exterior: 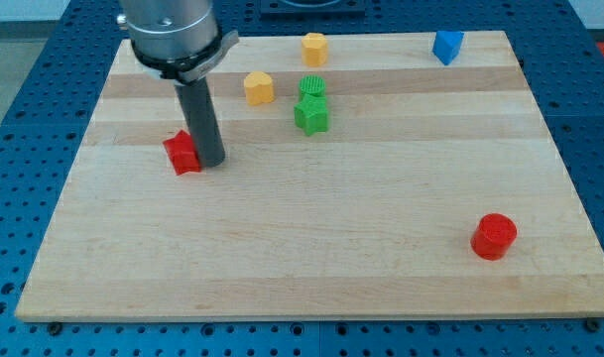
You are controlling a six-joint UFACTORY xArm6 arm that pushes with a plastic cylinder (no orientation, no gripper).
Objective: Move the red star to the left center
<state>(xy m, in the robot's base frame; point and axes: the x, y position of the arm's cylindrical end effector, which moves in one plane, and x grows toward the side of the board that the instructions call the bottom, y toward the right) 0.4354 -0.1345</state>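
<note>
red star (182, 152): right side hidden behind the rod; shape perhaps a star
arm (171, 35): cut off by the view's top

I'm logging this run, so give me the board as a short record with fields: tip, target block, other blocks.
tip: my tip is down on the board, against the red star's right side
target: red star, left part of the board, a little above mid-height
yellow blocks: one and another, top centre
green blocks: green star with a second green block just above it, apparently touching
blue block: top right
red cylinder: lower right
</note>
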